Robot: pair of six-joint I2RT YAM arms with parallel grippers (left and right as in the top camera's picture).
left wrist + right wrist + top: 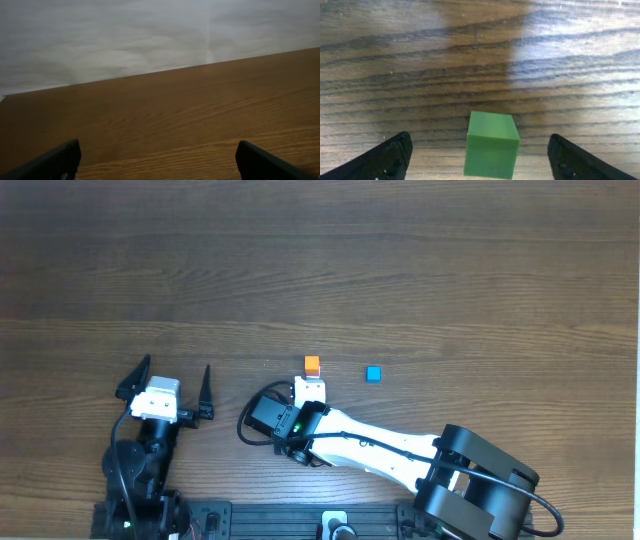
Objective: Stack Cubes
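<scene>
Dark brown wood-grain tabletop (420, 270) runs across the whole scene, meeting a pale grey wall (125, 35) at its far edge in the left wrist view. A small green plastic cube (491, 142) sits on the wood squarely between the two black fingers of the right gripper (482, 152). The jaws are spread wide, and bare wood shows on either side of the cube, so neither finger touches it. From above, the right arm's white and black body (370, 445) reaches from its base at the right across to the middle of the table. Just beyond its white wrist block lies a small orange cube (312, 364). A small blue cube (373, 373) lies near the orange one, on its right and apart from it. The orange cube rests on another. Well apart from all of this, the left gripper (161, 165) hangs above bare wood by its own base, its black fingers splayed wide with nothing between them.
</scene>
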